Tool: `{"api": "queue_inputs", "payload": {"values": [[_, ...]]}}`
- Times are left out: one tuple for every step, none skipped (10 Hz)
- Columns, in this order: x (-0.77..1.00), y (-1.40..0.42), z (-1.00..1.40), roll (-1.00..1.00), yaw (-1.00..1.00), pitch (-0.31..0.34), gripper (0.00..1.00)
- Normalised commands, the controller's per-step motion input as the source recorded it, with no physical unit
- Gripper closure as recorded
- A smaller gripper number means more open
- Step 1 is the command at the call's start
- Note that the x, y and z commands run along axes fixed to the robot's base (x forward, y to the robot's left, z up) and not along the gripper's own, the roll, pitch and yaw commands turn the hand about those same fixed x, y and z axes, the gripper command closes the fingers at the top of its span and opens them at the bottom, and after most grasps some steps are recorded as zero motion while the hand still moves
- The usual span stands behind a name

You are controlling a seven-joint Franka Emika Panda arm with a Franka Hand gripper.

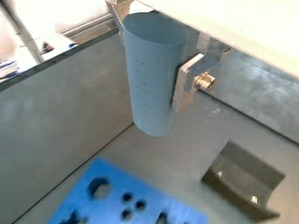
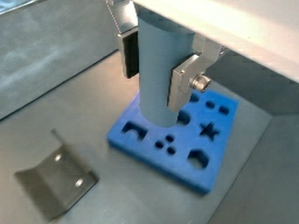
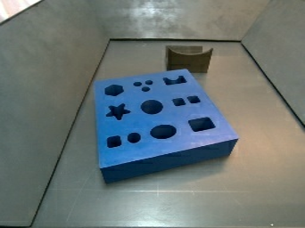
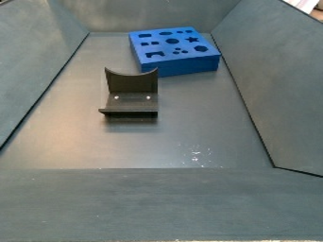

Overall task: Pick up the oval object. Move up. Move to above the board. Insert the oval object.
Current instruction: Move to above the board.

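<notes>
My gripper (image 1: 158, 77) is shut on the oval object (image 1: 149, 83), a tall pale blue-grey peg held upright between the silver fingers (image 1: 187, 81). Both wrist views show it hanging well above the floor. In a wrist view the gripper (image 2: 158, 72) holds the peg (image 2: 163, 87) with its lower end in front of the near part of the board (image 2: 193, 140). The board is a thick bright blue square block with shaped holes and also shows in a wrist view (image 1: 111, 197) and in both side views (image 3: 155, 116) (image 4: 175, 49). The gripper and the peg are out of both side views.
The dark fixture stands on the grey floor apart from the board, seen in both wrist views (image 1: 243, 179) (image 2: 56, 179) and in both side views (image 3: 188, 56) (image 4: 130, 93). Grey walls (image 3: 60, 53) slope up around the floor.
</notes>
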Motion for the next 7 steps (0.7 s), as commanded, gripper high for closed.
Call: {"api": "queue_inputs", "payload": {"values": [[0.08, -1.0, 0.24, 0.0, -0.01, 0.088, 1.0], [0.1, -1.0, 0.24, 0.0, 0.0, 0.101, 1.0], [0.12, -1.0, 0.24, 0.0, 0.01, 0.117, 1.0], [0.14, -0.91, 0.23, 0.0, 0.01, 0.135, 1.0], [0.13, -0.63, 0.16, 0.0, 0.01, 0.14, 1.0], [0.11, -0.38, 0.1, 0.01, 0.01, 0.136, 1.0], [0.09, -0.23, 0.07, 0.02, 0.01, 0.12, 1.0]]}}
